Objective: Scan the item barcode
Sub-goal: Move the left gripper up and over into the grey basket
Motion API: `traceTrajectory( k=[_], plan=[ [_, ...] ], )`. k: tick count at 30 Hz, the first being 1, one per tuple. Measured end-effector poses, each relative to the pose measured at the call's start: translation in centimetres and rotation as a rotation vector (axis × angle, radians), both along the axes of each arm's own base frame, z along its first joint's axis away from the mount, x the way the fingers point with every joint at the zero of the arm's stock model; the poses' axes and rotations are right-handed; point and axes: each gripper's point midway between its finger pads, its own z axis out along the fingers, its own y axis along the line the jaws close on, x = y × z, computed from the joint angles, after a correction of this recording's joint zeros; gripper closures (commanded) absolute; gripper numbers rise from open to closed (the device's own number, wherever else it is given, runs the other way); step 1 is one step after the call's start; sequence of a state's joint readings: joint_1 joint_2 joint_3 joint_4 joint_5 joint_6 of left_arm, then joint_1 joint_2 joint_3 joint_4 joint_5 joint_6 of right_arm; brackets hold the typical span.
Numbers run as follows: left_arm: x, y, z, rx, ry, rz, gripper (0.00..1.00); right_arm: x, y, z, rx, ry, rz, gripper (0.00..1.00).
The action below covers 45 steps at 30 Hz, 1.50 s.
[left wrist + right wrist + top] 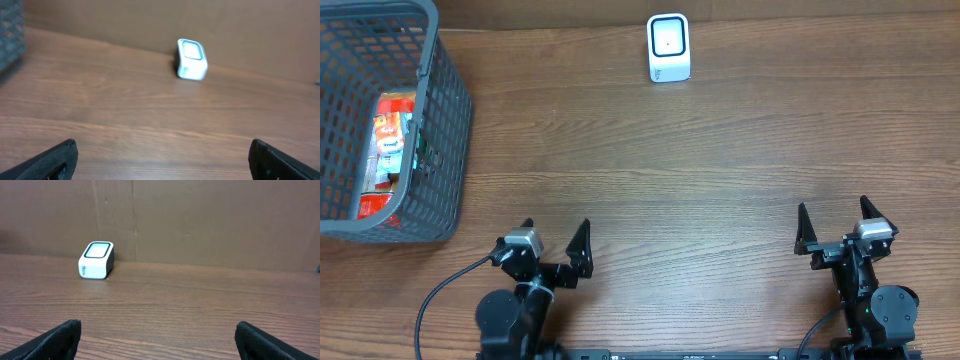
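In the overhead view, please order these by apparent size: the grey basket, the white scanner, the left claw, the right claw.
1. grey basket, clearly the largest.
2. left claw and right claw, both open; they look alike, so unranked.
3. white scanner, the smallest.

A robot test bench dressed as a shop checkout. A wood-grain table (720, 170) carries a grey plastic shopping basket (448, 130) holding packaged goods (388, 135), with a small white barcode scanner (669, 47) standing at the far edge. A plain brown board (210, 220) backs the table, and a left arm (520, 300) and right arm (875, 305) are mounted at its near edge.
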<state>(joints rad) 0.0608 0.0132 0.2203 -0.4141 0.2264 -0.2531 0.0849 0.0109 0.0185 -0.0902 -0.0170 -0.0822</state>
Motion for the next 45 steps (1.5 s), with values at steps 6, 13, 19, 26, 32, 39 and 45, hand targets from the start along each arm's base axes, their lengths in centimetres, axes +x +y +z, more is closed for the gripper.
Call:
traceTrajectory(
  k=[6,13,19,26,32,39,45],
  plan=[
    [-2.6,-1.5,3.0,-0.046,0.036,-0.07,0.0,0.0,0.0,0.0,0.0,-0.001,0.0,0.0],
    [-3.9,-1.9,5.4,-0.067,0.154,-0.091,0.0,0.0,0.0,0.0,0.0,0.0,-0.002,0.0],
    [-3.8,-2.0,7.4,-0.044,0.406,-0.108,0.0,0.0,0.0,0.0,0.0,0.0,-0.003,0.0],
    [-2.5,-1.9,9.6,-0.001,0.768,-0.167,0.0,0.0,0.0,0.0,0.0,0.0,-0.003,0.0],
    [2.0,-1.8,10.4,-0.009,0.88,-0.187,0.0,0.0,0.0,0.0,0.0,-0.001,-0.003,0.0],
    [6.0,-1.6,7.3,-0.012,0.968,-0.202,0.0,0.0,0.0,0.0,0.0,0.0,-0.003,0.0],
    [9.8,1.2,11.3,0.082,0.785,-0.11,0.06,0.0,-0.1,0.0,0.0,-0.001,-0.003,0.0]
  ],
)
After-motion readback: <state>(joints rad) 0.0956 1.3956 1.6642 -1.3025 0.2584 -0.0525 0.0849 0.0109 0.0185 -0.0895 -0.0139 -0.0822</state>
